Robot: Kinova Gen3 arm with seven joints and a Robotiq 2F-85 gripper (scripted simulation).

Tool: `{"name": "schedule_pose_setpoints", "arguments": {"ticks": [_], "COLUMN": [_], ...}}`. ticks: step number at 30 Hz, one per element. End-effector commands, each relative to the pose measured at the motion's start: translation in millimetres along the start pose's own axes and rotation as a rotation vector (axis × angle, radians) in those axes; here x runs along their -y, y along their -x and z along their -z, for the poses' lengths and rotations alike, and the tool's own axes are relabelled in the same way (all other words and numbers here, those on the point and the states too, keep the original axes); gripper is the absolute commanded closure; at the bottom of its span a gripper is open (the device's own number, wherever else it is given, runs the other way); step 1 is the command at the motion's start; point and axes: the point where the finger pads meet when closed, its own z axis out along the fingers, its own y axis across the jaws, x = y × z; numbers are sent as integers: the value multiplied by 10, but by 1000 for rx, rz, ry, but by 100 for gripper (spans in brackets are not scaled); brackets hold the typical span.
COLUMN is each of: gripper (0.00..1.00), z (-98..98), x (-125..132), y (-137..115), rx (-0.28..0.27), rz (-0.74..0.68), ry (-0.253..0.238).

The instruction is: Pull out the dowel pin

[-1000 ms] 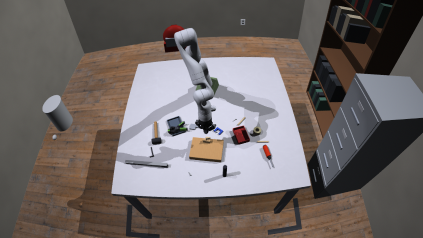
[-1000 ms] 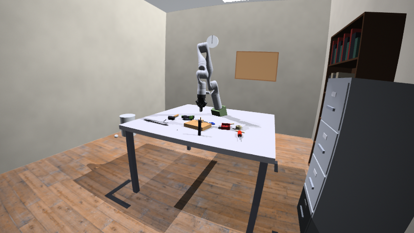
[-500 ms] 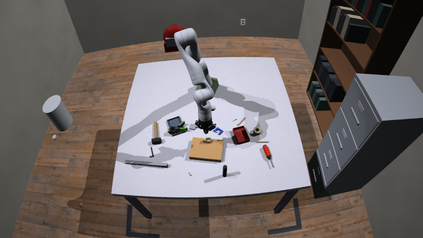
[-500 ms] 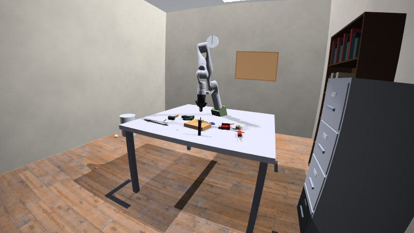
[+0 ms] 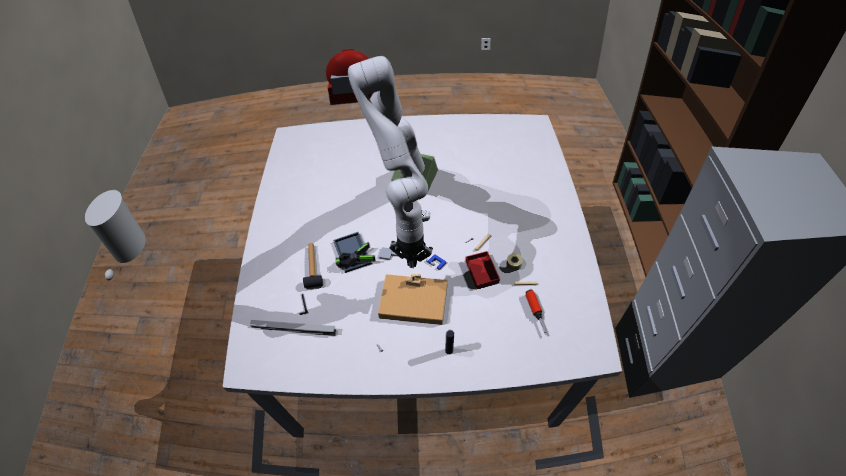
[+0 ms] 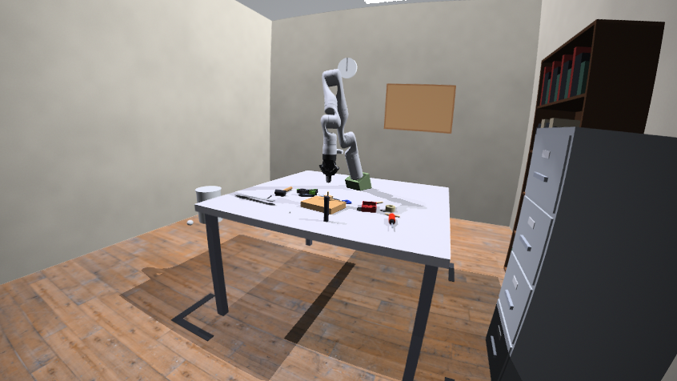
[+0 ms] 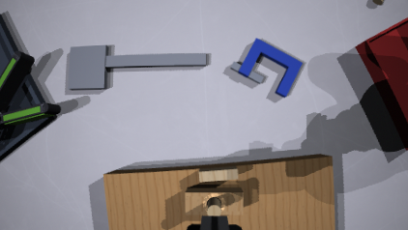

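Note:
The wooden bench board (image 6: 311, 210) lies at the table's middle front. At its far edge a pale bench stop (image 7: 218, 175) stands, and just in front of it the small wooden block (image 5: 415, 280) (image 7: 232, 205) with its dowel pin (image 7: 213, 209) upright in the hole. The strip between the stop and the block is in shadow. The spring clamp (image 5: 353, 255) (image 7: 19, 113), black with green handles, lies on a dark tray to the left. My gripper (image 5: 412, 255) (image 6: 327, 178) (image 7: 213, 226) is shut and empty, hanging above the block.
A blue C-shaped piece (image 5: 438, 259) (image 7: 271, 65) and a grey flat paddle (image 7: 87, 67) lie behind the board. A red box (image 5: 482, 269), tape roll (image 5: 514, 261), screwdriver (image 5: 534, 303), hammer (image 5: 311, 269), steel ruler (image 5: 292, 326) and black cylinder (image 5: 449, 342) lie around.

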Motion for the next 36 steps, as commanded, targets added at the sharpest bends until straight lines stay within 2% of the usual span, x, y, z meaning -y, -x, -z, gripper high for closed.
{"name": "schedule_pose_setpoints", "arguments": {"ticks": [1,25,26,36], "gripper": [90,90,66,66], "z": [4,4,4,4], "x": [-2,-2,-2,-2], "y": [3,4,4,4], "rx": [1,1,1,1], "rz": [4,13,13,13], "ry": [1,1,1,1]}}
